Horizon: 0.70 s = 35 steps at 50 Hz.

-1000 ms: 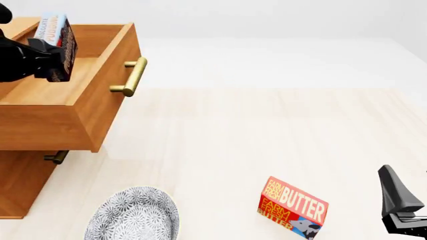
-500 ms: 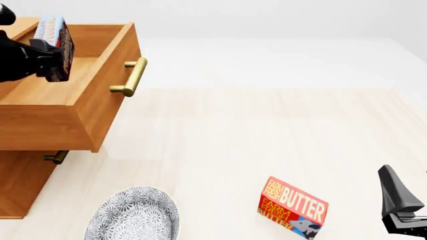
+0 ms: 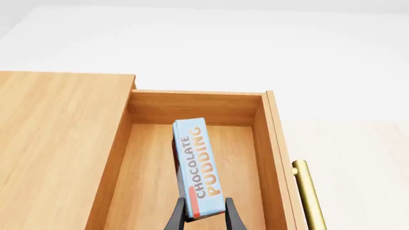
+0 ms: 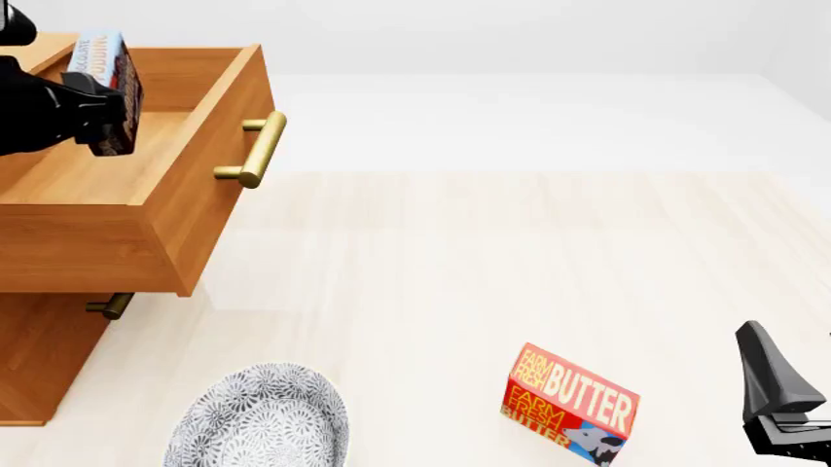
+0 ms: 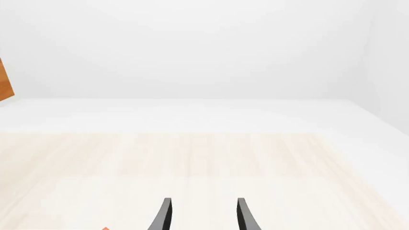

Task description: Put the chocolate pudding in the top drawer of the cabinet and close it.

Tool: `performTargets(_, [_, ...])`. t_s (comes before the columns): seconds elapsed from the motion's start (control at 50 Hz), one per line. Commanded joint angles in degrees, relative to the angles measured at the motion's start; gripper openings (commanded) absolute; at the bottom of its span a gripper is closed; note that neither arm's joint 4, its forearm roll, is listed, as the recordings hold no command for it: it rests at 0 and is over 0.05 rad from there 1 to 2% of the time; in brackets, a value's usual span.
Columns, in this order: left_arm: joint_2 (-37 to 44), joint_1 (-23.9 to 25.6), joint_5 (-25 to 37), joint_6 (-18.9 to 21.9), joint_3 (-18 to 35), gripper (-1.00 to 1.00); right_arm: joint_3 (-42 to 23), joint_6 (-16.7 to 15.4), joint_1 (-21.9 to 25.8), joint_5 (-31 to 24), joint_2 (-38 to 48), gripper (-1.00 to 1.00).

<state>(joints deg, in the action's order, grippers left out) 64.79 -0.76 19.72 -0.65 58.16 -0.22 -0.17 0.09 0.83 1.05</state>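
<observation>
The chocolate pudding (image 3: 193, 165) is a thin light-blue box held on edge, and my left gripper (image 3: 203, 218) is shut on its near end. In the front view the chocolate pudding (image 4: 104, 68) hangs above the inside of the pulled-out top drawer (image 4: 195, 209), clear of its floor, with the left gripper (image 4: 81, 112) beside it. The brass handle (image 4: 255, 148) sticks out from the drawer front. The cabinet (image 4: 39, 360) stands at the far left. My right gripper (image 5: 203, 216) is open and holds nothing, low at the table's right front (image 4: 776, 389).
A red-and-yellow butter box (image 4: 571, 404) stands on the table near the front, left of the right gripper. A patterned grey bowl (image 4: 260, 420) sits at the front left by the cabinet. The lower drawer's small handle (image 4: 111, 305) shows under the open drawer.
My left gripper has carried the pudding slightly right, still over the drawer. The right arm, butter box and bowl have not moved.
</observation>
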Motion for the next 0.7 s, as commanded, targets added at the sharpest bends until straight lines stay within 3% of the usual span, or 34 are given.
performTargets(0.02, [1.7, -0.3, -0.3, 0.3, 0.8, -1.00, 0.0, 0.0, 0.0, 0.0, 0.0, 1.00])
performTargets(0.7, [2.4, -1.2, -0.1, -1.8, -0.2, -1.00, 0.0, 0.0, 0.0, 0.0, 0.0, 1.00])
